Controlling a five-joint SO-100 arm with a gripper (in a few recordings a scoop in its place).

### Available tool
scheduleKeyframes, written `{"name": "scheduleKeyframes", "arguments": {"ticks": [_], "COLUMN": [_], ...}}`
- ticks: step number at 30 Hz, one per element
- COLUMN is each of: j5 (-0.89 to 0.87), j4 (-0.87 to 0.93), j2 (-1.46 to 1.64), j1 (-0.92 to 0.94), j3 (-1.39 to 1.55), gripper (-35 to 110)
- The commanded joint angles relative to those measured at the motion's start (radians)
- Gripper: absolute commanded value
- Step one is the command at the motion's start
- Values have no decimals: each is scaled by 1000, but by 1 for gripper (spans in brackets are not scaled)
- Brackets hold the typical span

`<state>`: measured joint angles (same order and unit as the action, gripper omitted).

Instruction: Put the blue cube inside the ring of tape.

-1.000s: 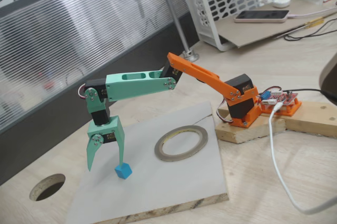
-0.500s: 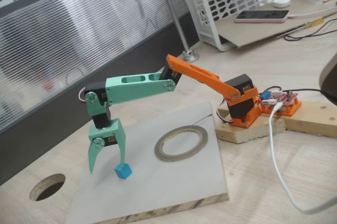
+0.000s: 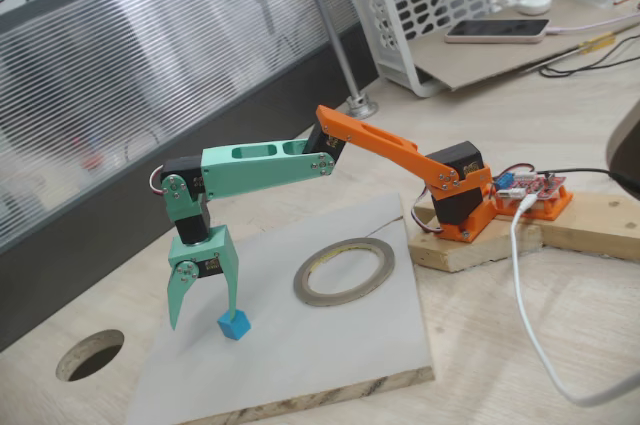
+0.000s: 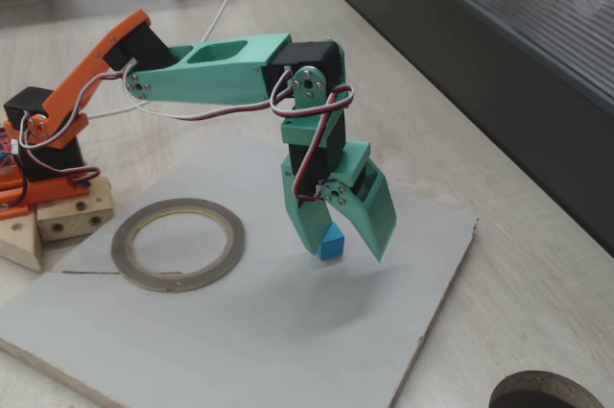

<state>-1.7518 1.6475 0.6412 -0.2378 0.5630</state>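
While the teal gripper point(image 3: 203, 320) hangs point-down over the grey board point(image 3: 330, 365), its two fingers are spread wide, and the blue cube point(image 3: 234, 325) sits on the board right at the tip of the finger point(image 3: 231, 290) on the right in this fixed view. From the other side, the gripper point(image 4: 342, 245) straddles the blue cube point(image 4: 330, 244), which peeks out low between the two teal fingers, closer to the left one. Whether that finger actually touches the cube is hard to say; nothing is pinched, the cube rests flat on the board point(image 4: 240, 331).

Moving outward, the teal forearm point(image 3: 265, 163) runs level from the wrist back to the orange upper arm point(image 3: 385, 145), which slopes down to the orange base point(image 3: 462, 207) on a wooden block point(image 3: 470, 243).

The ring of tape point(image 3: 344, 270) lies flat on the same board, well apart from the cube, between it and the arm's base; in the second fixed view the ring of tape point(image 4: 178, 243) is off to the left of the gripper.

Off the board, a round hole point(image 3: 90, 353) shows in the wooden bench point(image 3: 560, 295) near the left edge.
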Motion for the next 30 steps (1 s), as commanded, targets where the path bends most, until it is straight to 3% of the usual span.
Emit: {"name": "scheduleKeyframes", "arguments": {"ticks": [1, 17, 30], "j5": [-9, -6, -6], "j4": [12, 17, 11], "j2": [-11, 155, 336], "j1": [-9, -5, -3], "j3": [12, 37, 397], "gripper": [56, 56, 56]}}
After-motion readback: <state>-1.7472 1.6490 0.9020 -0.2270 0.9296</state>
